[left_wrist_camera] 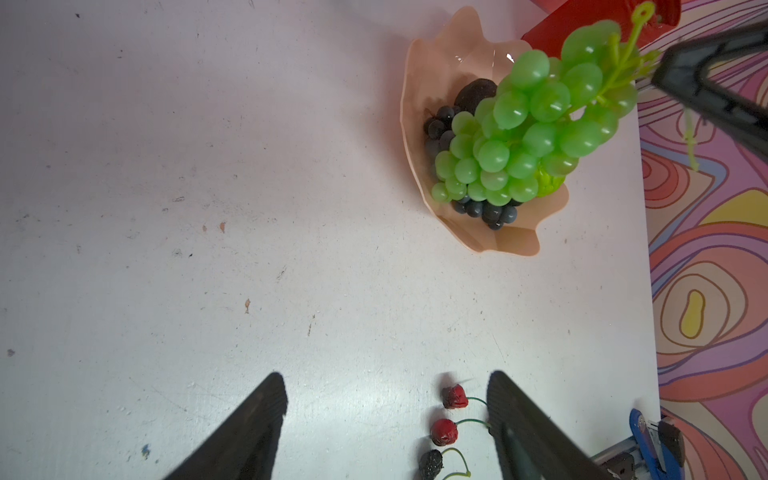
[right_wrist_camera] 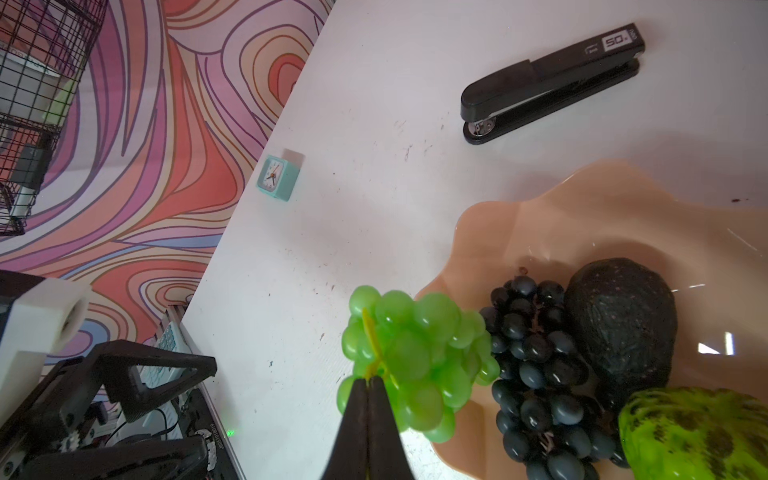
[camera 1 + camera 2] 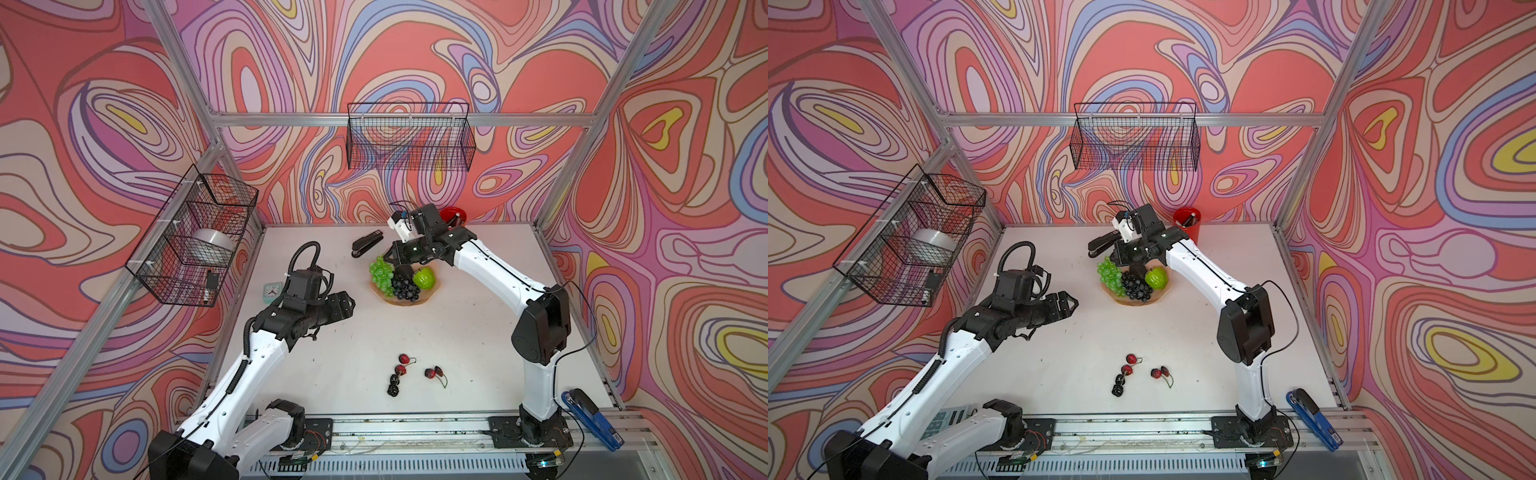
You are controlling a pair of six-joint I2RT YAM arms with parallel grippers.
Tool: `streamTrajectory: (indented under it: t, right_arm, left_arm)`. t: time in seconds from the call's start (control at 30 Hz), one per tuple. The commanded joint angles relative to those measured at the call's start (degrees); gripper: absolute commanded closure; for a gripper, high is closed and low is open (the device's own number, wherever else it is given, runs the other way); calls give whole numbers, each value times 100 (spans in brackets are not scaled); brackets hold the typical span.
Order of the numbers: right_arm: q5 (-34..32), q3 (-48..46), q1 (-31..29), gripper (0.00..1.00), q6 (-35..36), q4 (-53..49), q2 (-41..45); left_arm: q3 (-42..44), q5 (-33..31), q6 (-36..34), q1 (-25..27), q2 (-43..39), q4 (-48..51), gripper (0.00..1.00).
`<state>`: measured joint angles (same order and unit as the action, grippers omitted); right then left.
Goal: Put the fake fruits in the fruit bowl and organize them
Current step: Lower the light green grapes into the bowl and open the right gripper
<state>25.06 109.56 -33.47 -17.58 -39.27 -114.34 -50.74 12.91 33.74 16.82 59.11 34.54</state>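
The peach-pink fruit bowl [image 3: 402, 302] [image 3: 1133, 302] [image 2: 582, 216] stands at mid-table and holds a dark purple grape bunch [image 3: 404, 287] [image 2: 536, 374], a dark avocado [image 2: 623, 324] and a lime-green round fruit [image 3: 424, 277] [image 2: 698, 432]. My right gripper [image 3: 388, 258] [image 2: 369, 380] is shut on the stem of the green grape bunch [image 3: 381, 272] [image 3: 1111, 272] [image 1: 532, 133] [image 2: 415, 353], which hangs over the bowl's left rim. Red cherries [image 3: 402, 359] [image 1: 455, 397] and blackberries [image 3: 393, 384] lie on the table nearer the front. My left gripper [image 3: 349, 305] [image 1: 386, 386] hovers open and empty left of the bowl.
A black stapler [image 3: 368, 243] [image 2: 552, 83] lies behind the bowl, with a red cup [image 3: 1187, 222] at the back. A teal clock [image 3: 273, 289] stands at the left edge and a blue stapler [image 3: 592, 419] at the front right. Wire baskets [image 3: 191, 237] hang on the walls.
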Motion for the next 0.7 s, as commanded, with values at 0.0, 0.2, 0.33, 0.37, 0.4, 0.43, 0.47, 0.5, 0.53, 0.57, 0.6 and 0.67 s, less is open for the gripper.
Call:
streamTrajectory:
  t: [0.0,0.2,0.33,0.37,0.4,0.43,0.47,0.5,0.53,0.57,0.6,0.67]
  right_arm:
    - [104,-12,-33,100,-61,335,79]
    - [363,91,-37,100,-198,516,-224]
    - [423,166,-39,100,-263,615,-403]
    - [432,192,-35,100,-271,656,-446]
    - [449,197,-34,100,-280,694,-477]
    - [469,214,-37,100,-288,738,-531]
    - [474,243,-36,100,-288,765,-584]
    - [495,291,-38,100,-289,780,-653]
    - [500,328,-36,100,-289,812,-717]
    - [497,370,-30,100,-289,823,-784]
    - [474,406,-35,100,-273,839,-844]
    - [363,450,-36,100,-239,835,-927]
  left_arm:
    - [38,-114,49,-35,-41,149,21]
    - [30,-112,50,-35,9,136,21]
    - [29,-146,28,-34,-13,184,21]
    - [34,-167,35,-37,-14,193,21]
    - [45,-171,34,-32,-19,193,21]
    - [53,-165,47,-35,-14,179,21]
    - [63,-150,53,-27,-14,168,21]
    - [64,-140,53,-29,2,158,21]
    - [64,-143,54,-38,8,158,21]
    - [53,-142,54,-36,19,166,21]
    - [55,-148,49,-33,19,174,21]
    - [42,-159,54,-32,8,195,21]
